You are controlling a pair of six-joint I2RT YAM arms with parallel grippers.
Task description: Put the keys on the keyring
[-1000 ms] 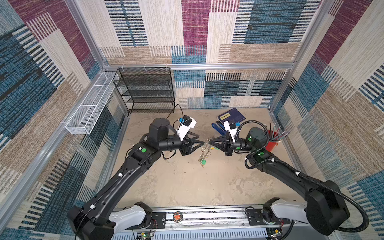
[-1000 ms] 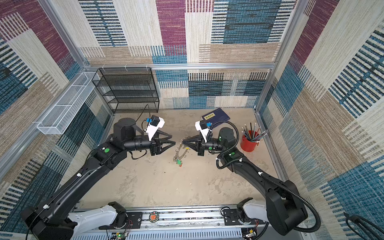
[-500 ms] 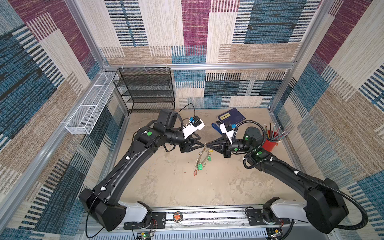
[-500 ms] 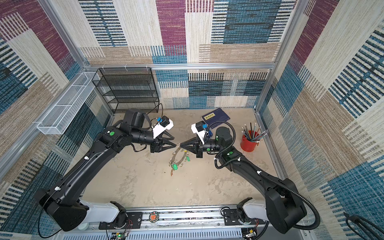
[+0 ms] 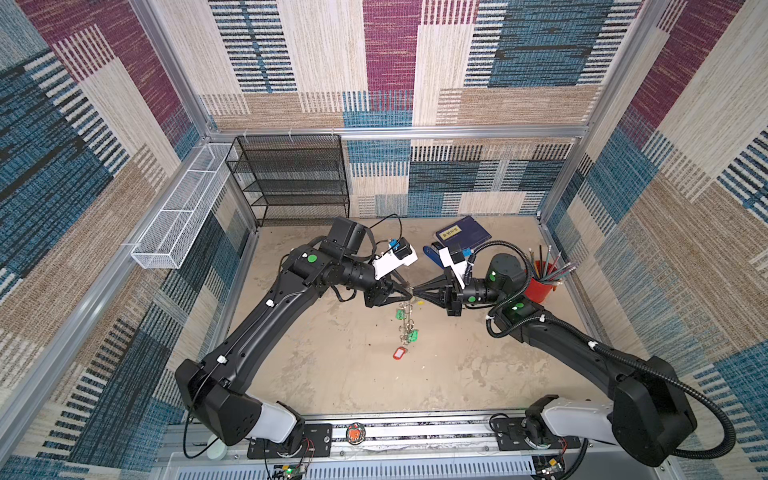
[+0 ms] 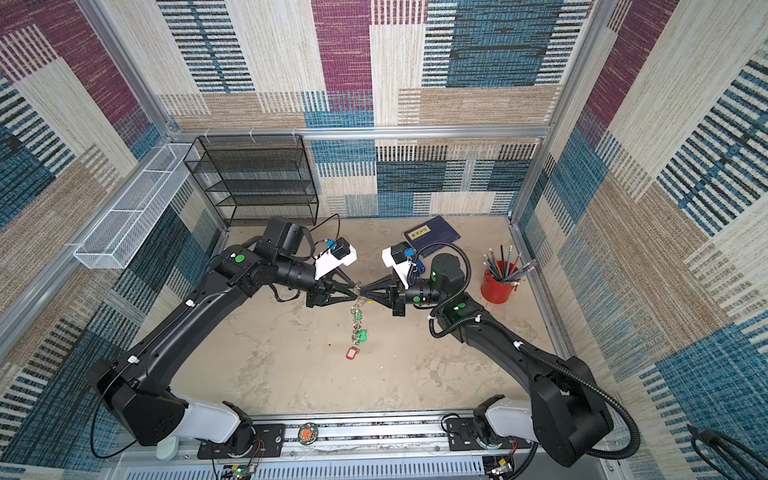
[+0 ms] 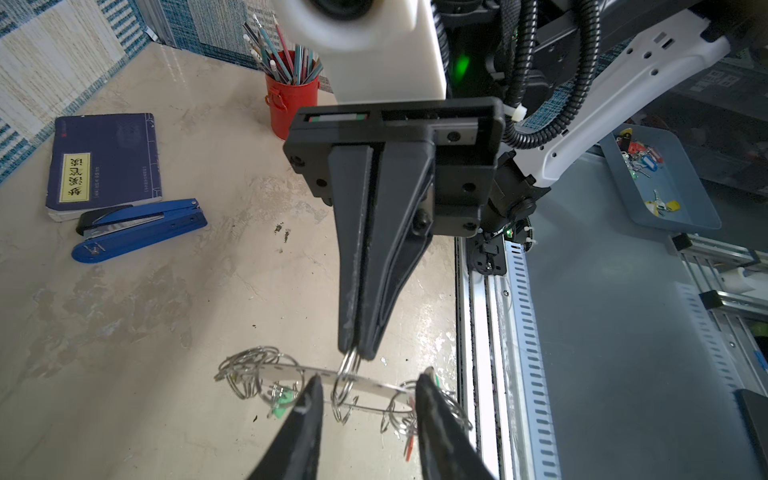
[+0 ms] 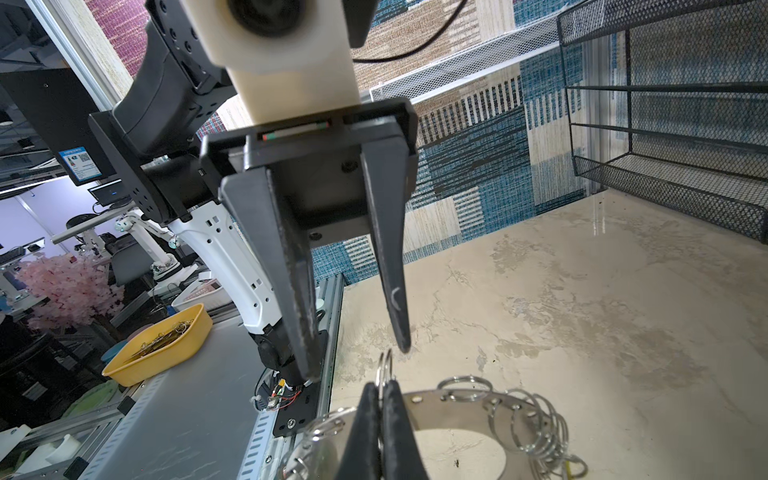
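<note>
The keyring [image 5: 405, 322] hangs in the air over the middle of the table, a flat grey disc [image 8: 457, 405] with split rings round its rim. My right gripper [image 8: 380, 388] is shut on one split ring [image 7: 348, 365] at its top. Keys with green tags [image 5: 411, 336] and a red tag [image 5: 399, 353] dangle below it; the red tag [image 6: 352, 353] is lowest. My left gripper [image 7: 370, 376] is open, tip to tip with the right gripper [image 5: 415, 291], and its fingers [image 7: 311, 395] straddle the disc [image 7: 282, 372] without gripping it.
A blue notebook [image 5: 461, 230] and a blue stapler [image 7: 137, 230] lie at the back. A red pencil cup [image 5: 540, 286] stands at the right. A black mesh shelf [image 5: 291, 178] fills the back left corner, with a white wire basket [image 5: 183, 208] on the left wall.
My left arm has swung round and brought its fingers up to the right gripper's tips, its jaws narrowing. The keyring now hangs lower and longer, with the red tag at the bottom.
</note>
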